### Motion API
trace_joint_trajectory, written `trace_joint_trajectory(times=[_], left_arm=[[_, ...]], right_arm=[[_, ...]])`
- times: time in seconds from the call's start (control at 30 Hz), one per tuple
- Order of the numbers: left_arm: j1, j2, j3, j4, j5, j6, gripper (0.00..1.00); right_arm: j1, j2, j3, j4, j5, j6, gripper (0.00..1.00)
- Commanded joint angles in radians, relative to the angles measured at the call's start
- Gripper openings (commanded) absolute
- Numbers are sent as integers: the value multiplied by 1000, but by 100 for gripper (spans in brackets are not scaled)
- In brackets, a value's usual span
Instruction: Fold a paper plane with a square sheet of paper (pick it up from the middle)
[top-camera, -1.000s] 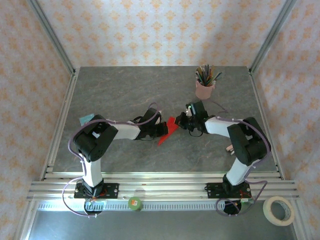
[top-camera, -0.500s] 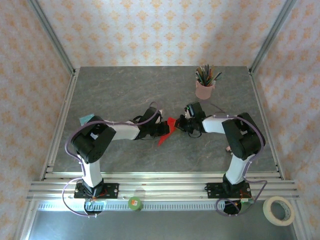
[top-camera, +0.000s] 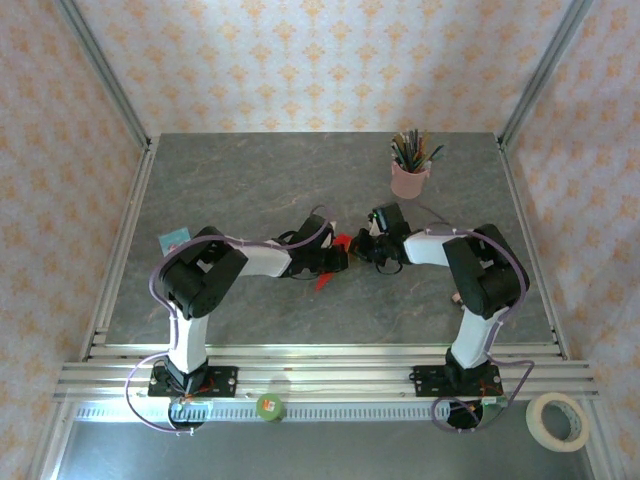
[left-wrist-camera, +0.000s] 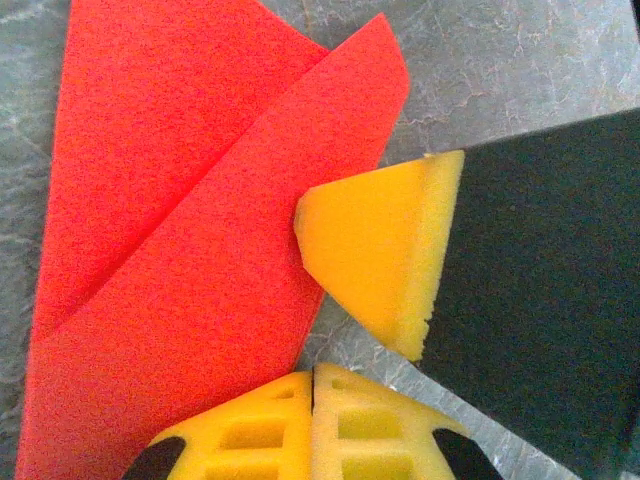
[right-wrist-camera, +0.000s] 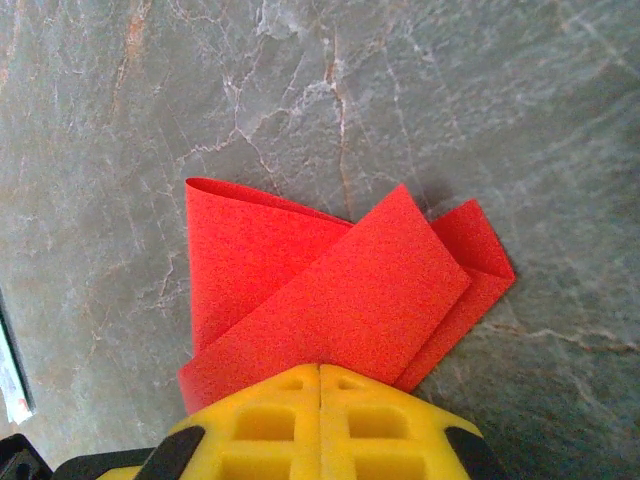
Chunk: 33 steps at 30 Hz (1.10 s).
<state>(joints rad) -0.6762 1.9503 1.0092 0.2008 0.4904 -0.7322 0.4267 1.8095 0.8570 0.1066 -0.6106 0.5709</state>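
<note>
In the overhead view the left claw (top-camera: 338, 258) has slid right towards the middle of the frame, narrowing its gap to the right claw (top-camera: 363, 246). The left arm (top-camera: 205, 280) now reaches further right. The right arm (top-camera: 480, 275) has drawn its elbow in leftward and slightly up. Less of the folded red paper (top-camera: 323, 283) shows: the long red strip seen before is now two small scraps.
</note>
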Motion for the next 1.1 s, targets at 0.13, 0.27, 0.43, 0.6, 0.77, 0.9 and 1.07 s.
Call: trace_joint_trajectory(times=[0.13,0.27,0.43,0.6,0.77,0.9,1.07], left_arm=[[1,32,-3,-49,-33,17,0],[3,18,-47,-45,-12,5,0],[10,-57,-160,-17,39,-29,2],[10,-148,-282,-9,74,-42,6],[9,-236,-381,-32,79,-30,7],[4,-277,-406,-108,72,26,6],[1,-330,-393,-205,65,94,5]], right_arm=[[0,47,-18,-97,83,-25,0],[1,63,-5,-134,126,-41,0],[-2,98,17,-188,195,-74,0],[-4,119,32,-205,207,-98,0],[-7,123,50,-225,213,-115,0],[-8,124,71,-244,213,-129,0],[-8,113,101,-262,185,-168,0]])
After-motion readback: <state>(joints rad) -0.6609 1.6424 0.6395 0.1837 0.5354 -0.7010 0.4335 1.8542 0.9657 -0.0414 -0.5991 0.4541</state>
